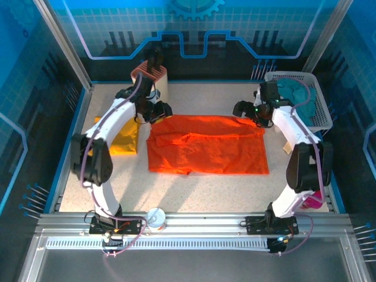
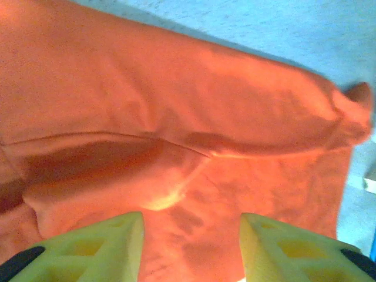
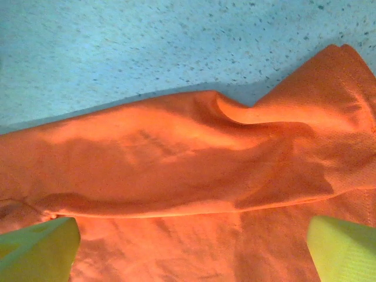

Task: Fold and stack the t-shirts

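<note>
With left gripper (image 1: 158, 111) and right gripper (image 1: 244, 110) both parted and empty over the orange-red t-shirt (image 1: 208, 147) at its 12 o'clock edge, a finger snagging the loose fold would drag it crooked.

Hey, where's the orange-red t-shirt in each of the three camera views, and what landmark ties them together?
Top external: the orange-red t-shirt lies spread mid-picture on the speckled tabletop.
Left wrist: the shirt covers most of the picture, with a fold ridge across its middle.
Right wrist: the shirt covers the lower half.
Shared landmark: the speckled tabletop beyond the shirt's edge, top right in the left wrist view, upper half in the right wrist view.
</note>
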Available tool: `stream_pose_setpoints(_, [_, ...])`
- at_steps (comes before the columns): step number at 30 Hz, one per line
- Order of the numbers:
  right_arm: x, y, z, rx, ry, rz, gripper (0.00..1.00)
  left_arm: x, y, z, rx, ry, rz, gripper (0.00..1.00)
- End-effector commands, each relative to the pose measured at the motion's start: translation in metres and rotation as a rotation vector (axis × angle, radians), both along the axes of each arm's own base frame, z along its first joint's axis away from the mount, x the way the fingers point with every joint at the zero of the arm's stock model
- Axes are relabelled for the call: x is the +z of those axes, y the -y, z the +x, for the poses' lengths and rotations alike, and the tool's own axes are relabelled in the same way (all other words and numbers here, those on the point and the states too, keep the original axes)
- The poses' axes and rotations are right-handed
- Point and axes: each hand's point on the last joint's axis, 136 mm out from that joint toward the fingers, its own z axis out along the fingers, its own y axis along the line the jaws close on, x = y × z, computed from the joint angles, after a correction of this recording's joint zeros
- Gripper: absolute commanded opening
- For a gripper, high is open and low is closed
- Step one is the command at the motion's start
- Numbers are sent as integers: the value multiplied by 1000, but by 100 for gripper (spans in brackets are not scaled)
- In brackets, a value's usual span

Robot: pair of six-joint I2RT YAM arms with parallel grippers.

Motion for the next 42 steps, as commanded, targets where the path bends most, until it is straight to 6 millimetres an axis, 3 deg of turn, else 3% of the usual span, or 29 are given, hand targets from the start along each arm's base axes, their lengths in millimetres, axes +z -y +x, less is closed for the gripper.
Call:
stream_pose_setpoints(1, [-13, -9, -23, 19, -46, 40, 100, -9, 0, -34, -3, -37, -19, 49])
stream_pose_setpoints(10, [-54, 14, -99, -106, -182, 34, 99, -74, -35, -145, 72, -196, 43, 48])
stream_pose_setpoints(11, [-60, 17, -110, -134, -203, 45, 95, -81, -36, -157, 85, -215, 31, 48])
stream_pose_setpoints(14, [-78, 25, -141, -200, -254, 56, 91, -94, -38, -184, 118, -260, 5, 48])
stream_pose_setpoints(17, [-89, 33, -166, -243, -298, 41, 88, -103, -41, -198, 156, -271, -12, 49])
stream_pose_setpoints(23, [-98, 56, -203, -352, -387, -32, 83, -122, -41, -211, 222, -321, -44, 50])
stream_pose_setpoints(27, [-107, 68, -214, -419, -401, -48, 77, -130, -40, -212, 259, -345, -59, 50])
stream_pose_setpoints(42, [-153, 69, -197, -418, -464, -7, 62, -144, -39, -181, 290, -296, -43, 40])
